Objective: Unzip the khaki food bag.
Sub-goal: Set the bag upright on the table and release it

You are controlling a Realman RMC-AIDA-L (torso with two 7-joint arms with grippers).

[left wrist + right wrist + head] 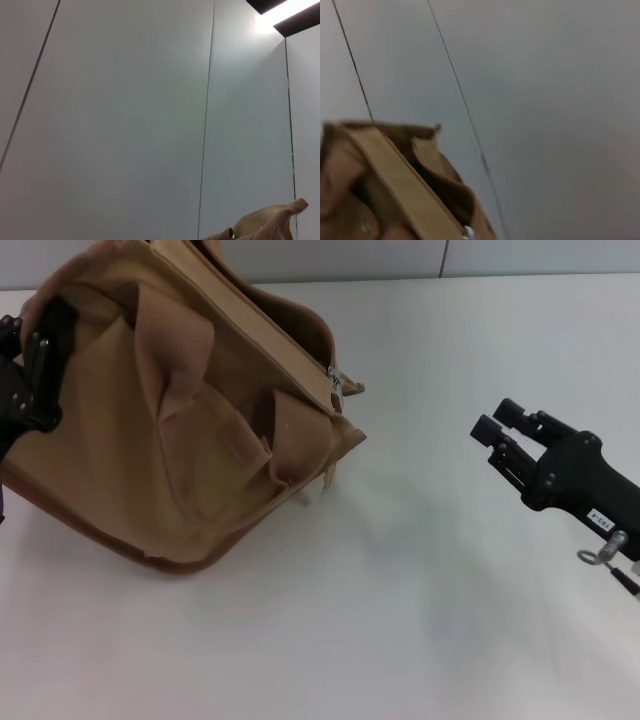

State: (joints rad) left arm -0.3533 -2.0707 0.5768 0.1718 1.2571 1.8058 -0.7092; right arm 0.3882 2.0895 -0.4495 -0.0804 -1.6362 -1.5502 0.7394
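Note:
The khaki food bag lies tilted on the left of the white table, front pocket and one webbing handle facing up. Its top gapes, with dark inside showing beside the zipper tape. The silver pull hangs at the bag's right corner. My left gripper is at the bag's left end, shut on the fabric there. My right gripper hovers to the right, well apart from the bag, open a little with nothing between its fingers. The right wrist view shows the bag and pull; the left wrist view shows only a bag corner.
The white table stretches bare between the bag and the right arm and toward the front. A grey panelled wall stands behind the table.

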